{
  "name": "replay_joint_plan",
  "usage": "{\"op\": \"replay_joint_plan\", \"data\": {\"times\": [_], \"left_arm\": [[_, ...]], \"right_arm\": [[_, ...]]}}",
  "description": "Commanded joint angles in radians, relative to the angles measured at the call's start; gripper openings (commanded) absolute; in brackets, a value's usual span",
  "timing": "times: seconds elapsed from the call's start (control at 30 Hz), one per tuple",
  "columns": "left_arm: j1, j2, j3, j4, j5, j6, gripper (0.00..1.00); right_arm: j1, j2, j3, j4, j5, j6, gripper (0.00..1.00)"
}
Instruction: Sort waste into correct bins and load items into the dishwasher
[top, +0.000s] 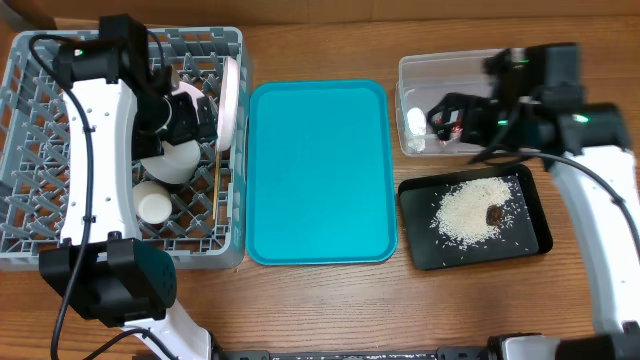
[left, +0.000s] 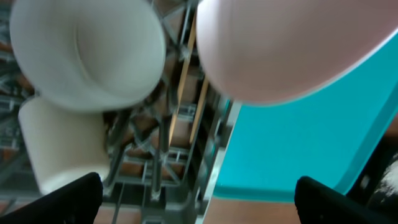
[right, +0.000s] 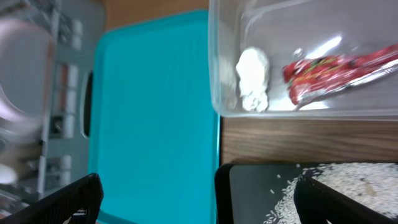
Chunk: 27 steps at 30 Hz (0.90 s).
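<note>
The grey dishwasher rack (top: 60, 150) fills the left side. In it lie a grey-white bowl (top: 170, 160), a small white cup (top: 152, 205) and wooden chopsticks (top: 217, 185). A pale pinkish dish (top: 230, 100) stands on edge by the rack's right wall. My left gripper (top: 195, 120) hovers open above the bowl (left: 87, 50), the cup (left: 62, 149) and the dish (left: 286, 43), holding nothing. My right gripper (top: 450, 115) hangs open over the clear tub (top: 420, 70), which holds the white scrap (right: 253, 78) and red wrapper (right: 336, 71). Rice (top: 470, 210) and a brown lump (top: 494, 214) lie in the black tray (top: 420, 250).
A flat teal tray (top: 318, 170) lies between the rack and the two bins. Bare wooden table shows along the front edge. Both arms' white links reach in from the front, the left one across the rack, the right one past the black tray.
</note>
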Motion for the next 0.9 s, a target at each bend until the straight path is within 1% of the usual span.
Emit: {"op": "replay_joint_plan", "data": {"times": [0.0,0.13,0.3,0.4,0.53,0.7,0.8,0.87], "left_arm": [[0.001,-0.013,0.008,-0.042,-0.063,-0.024,1.0],[0.001,-0.013,0.008,-0.121,-0.069,-0.023,1.0],[-0.002,-0.016,-0.006,-0.122,-0.042,0.016,1.0],[-0.01,-0.039,-0.056,-0.122,-0.011,0.024,1.0],[-0.028,-0.096,-0.167,-0.122,-0.014,0.025,1.0],[-0.033,-0.228,-0.32,-0.11,-0.018,0.029,1.0],[-0.034,-0.354,-0.425,-0.046,-0.016,0.03,1.0],[-0.043,-0.462,-0.503,0.026,-0.016,0.03,1.0]], "right_arm": [[0.05,0.072,0.009,-0.014,0.1,-0.021,1.0],[0.056,0.103,0.009,-0.056,0.099,-0.033,1.0],[0.033,0.098,0.009,-0.124,0.099,-0.022,1.0],[0.009,0.098,0.009,-0.203,0.1,-0.023,1.0],[-0.018,0.082,0.009,-0.257,0.108,-0.023,1.0],[-0.024,-0.012,-0.022,-0.255,0.138,-0.023,1.0],[-0.024,-0.119,-0.095,-0.2,0.156,-0.023,1.0],[-0.024,-0.216,-0.173,-0.13,0.155,-0.023,1.0]]}}
